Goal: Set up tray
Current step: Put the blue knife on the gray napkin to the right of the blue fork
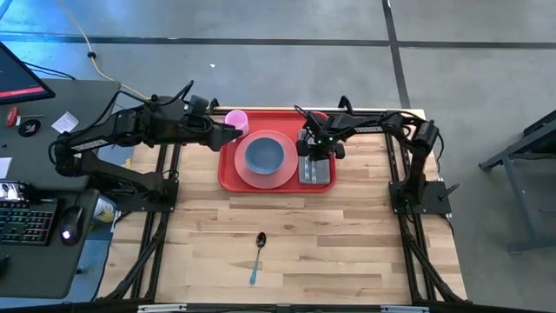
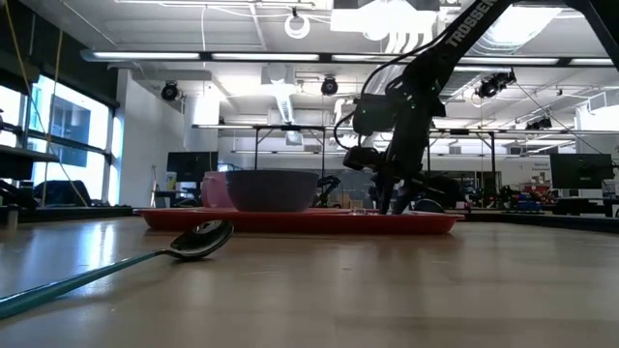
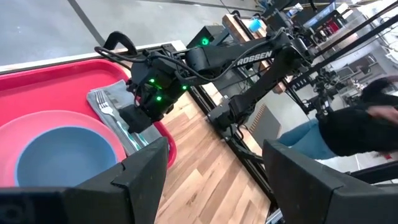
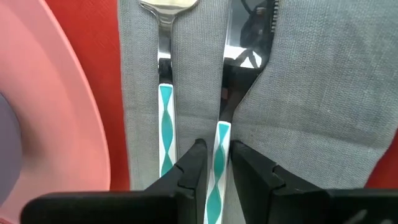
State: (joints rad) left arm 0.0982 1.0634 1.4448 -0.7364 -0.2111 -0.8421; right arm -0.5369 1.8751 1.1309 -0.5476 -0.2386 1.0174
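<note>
1. High view gives me the large bright red rectangular plastic tray (image 1: 228, 170) at twelve o'clock on the pale wooden-plank table (image 1: 330, 235), near its far edge.
2. On the tray I see a round salmon-pink plate (image 1: 271, 176) carrying a grey-blue bowl (image 1: 263, 156); a pink plastic cup (image 1: 236, 121) stands at the tray's eleven o'clock corner.
3. At three o'clock of the plate lies a grey folded cloth napkin (image 1: 316, 171), still inside the tray.
4. My right pincer (image 4: 214, 163) is down over that napkin, its fingers a narrow gap apart on either side of a teal-and-white patterned handle of a steel knife (image 4: 219, 155); I cannot tell whether they touch it.
5. Just beside the knife, also on the napkin, rests a steel fork (image 4: 165, 93) with the same teal handle.
6. My left pincer (image 3: 211, 174) hangs by the cup with its fingers spread wide, holding nothing.
7. A teal-handled steel spoon (image 1: 257, 254) lies alone on the table at six o'clock of the tray, well apart from it.
</note>
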